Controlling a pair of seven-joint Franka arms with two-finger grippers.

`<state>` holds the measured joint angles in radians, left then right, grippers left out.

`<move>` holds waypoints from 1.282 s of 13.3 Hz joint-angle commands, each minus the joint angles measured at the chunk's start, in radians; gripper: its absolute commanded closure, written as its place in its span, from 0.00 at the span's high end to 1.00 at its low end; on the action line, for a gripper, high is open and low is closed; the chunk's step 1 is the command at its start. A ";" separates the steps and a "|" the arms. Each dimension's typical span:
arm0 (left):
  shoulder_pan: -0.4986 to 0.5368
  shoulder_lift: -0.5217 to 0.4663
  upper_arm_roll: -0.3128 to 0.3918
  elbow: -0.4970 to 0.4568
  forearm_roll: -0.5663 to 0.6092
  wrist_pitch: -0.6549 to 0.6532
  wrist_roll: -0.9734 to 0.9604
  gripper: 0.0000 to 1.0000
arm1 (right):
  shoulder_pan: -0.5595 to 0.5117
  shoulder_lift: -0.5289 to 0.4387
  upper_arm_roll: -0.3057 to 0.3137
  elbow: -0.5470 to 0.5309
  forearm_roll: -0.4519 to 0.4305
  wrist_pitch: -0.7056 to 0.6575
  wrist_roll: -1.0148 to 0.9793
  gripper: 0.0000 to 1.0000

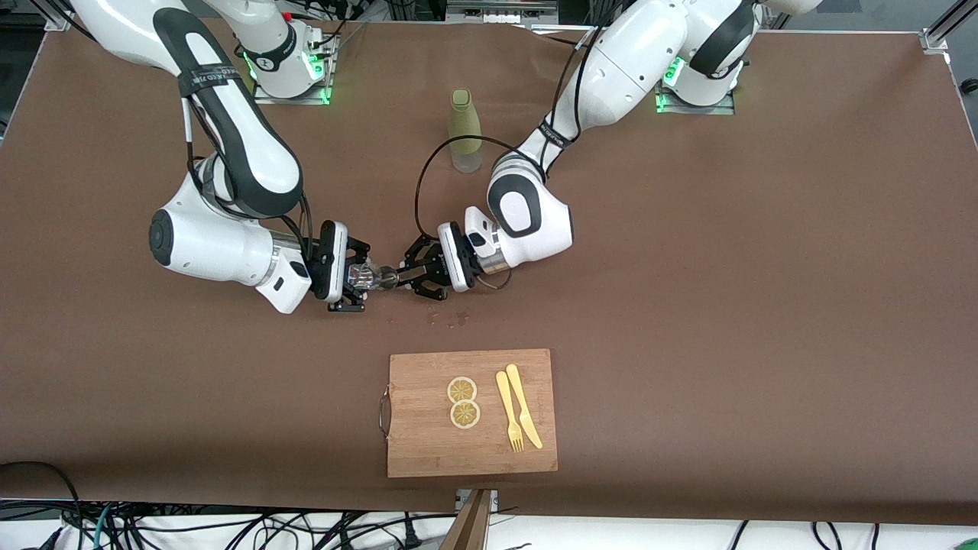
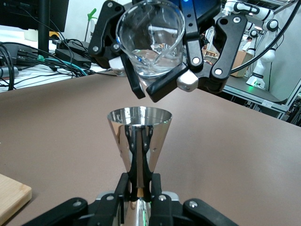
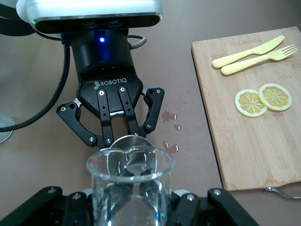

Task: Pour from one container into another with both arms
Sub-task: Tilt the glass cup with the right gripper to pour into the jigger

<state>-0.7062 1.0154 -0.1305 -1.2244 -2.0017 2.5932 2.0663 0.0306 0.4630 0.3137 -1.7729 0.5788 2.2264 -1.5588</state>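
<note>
Over the middle of the table my two grippers meet tip to tip. My left gripper (image 1: 399, 277) is shut on the narrow waist of the small steel jigger (image 1: 388, 279), which points its open cone at the glass. In the left wrist view the jigger (image 2: 139, 129) rises from my left gripper (image 2: 139, 190). My right gripper (image 1: 357, 276) is shut on the tiny clear glass cup (image 1: 368, 273). The cup (image 3: 129, 188) stands low in the right wrist view, with the jigger's rim (image 3: 136, 140) just past its mouth. The cup's mouth (image 2: 150, 40) faces the jigger.
Small wet drops (image 1: 451, 317) lie on the brown table under the grippers. A tall olive-green bottle (image 1: 464, 130) stands toward the robots' bases. Nearer the front camera lies a wooden cutting board (image 1: 428, 451) with two lemon slices (image 1: 462, 401) and a yellow knife and fork (image 1: 519, 412).
</note>
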 commanded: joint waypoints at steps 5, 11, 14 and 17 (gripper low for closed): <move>-0.015 0.012 0.011 0.036 -0.031 0.016 -0.002 0.00 | 0.000 -0.015 0.005 0.000 -0.060 -0.004 0.043 0.03; -0.015 0.012 0.011 0.036 -0.031 0.016 -0.002 0.00 | 0.002 -0.015 0.010 0.000 -0.154 -0.016 0.120 0.03; -0.015 0.012 0.011 0.036 -0.031 0.016 -0.002 0.00 | 0.008 -0.015 0.022 0.000 -0.165 -0.016 0.134 0.03; -0.015 0.012 0.011 0.036 -0.031 0.016 -0.002 0.00 | 0.017 -0.015 0.024 0.000 -0.181 -0.016 0.140 0.03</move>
<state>-0.7064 1.0167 -0.1297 -1.2240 -2.0017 2.5956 2.0662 0.0417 0.4626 0.3308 -1.7724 0.4264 2.2238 -1.4509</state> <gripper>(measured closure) 0.780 0.872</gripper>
